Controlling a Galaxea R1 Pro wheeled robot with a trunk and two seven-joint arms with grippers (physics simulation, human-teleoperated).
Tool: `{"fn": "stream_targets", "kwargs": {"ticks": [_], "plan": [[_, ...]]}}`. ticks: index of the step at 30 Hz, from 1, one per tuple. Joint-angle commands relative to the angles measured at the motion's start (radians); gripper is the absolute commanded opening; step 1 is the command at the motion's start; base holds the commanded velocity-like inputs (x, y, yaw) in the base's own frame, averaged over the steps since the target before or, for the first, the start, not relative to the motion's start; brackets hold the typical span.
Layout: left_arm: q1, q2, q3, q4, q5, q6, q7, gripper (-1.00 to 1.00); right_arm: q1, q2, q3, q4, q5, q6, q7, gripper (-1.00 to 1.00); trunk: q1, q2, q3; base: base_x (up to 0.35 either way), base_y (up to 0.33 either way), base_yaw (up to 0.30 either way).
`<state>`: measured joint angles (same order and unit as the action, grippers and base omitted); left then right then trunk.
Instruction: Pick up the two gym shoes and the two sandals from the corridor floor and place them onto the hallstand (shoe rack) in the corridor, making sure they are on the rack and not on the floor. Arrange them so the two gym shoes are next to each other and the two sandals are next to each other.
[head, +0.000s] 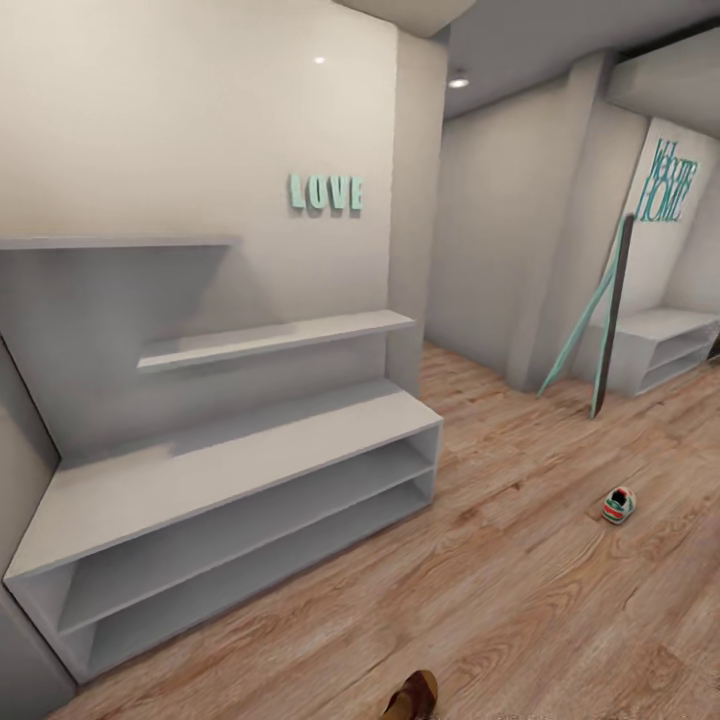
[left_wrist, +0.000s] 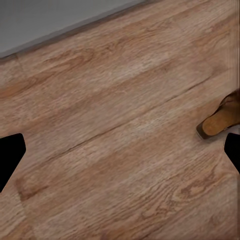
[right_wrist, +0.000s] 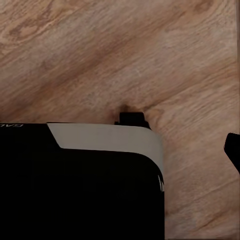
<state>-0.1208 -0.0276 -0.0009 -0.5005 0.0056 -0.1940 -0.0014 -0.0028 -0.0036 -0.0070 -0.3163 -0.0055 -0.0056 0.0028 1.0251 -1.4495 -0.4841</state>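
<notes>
The pale hallstand (head: 235, 455) stands at the left against the wall, under teal LOVE letters (head: 326, 192); its shelves hold nothing. One white gym shoe (head: 618, 505) lies on the corridor floor (head: 520, 600) to the right, well away from the rack. A brown sandal (head: 415, 697) pokes in at the head view's lower edge. In the left wrist view that sandal (left_wrist: 222, 119) sits beside one fingertip of my left gripper (left_wrist: 120, 155), which hangs open over bare planks. My right gripper (right_wrist: 120, 155) shows one fingertip (right_wrist: 232, 150) at the frame edge, spread open above the floor.
A second plain white bench (head: 660, 345) stands at the far right below a teal "Welcome Home" sign (head: 668, 182). Teal and grey planks (head: 600, 320) lean against the wall corner there. My dark base (right_wrist: 80, 185) lies under the right gripper. A grey strip (left_wrist: 60, 20) borders the floor.
</notes>
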Motion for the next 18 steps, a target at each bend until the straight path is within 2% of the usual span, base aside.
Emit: {"fn": "stream_targets", "kwargs": {"ticks": [1,18], "plan": [[0.000,0.000,0.000,0.000,0.001,-0.003,0.000,1.00,0.000,0.000,-0.001,0.000,-0.001,-0.001,0.000,1.00,0.000,0.000,-0.001,0.001,0.008,-0.256],[0.000,0.000,-0.001,0.000,0.001,-0.003,0.000,1.00,0.000,0.000,-0.001,-0.001,-0.001,-0.001,0.000,1.00,0.000,0.000,-0.001,0.000,0.001,-0.256]]}}
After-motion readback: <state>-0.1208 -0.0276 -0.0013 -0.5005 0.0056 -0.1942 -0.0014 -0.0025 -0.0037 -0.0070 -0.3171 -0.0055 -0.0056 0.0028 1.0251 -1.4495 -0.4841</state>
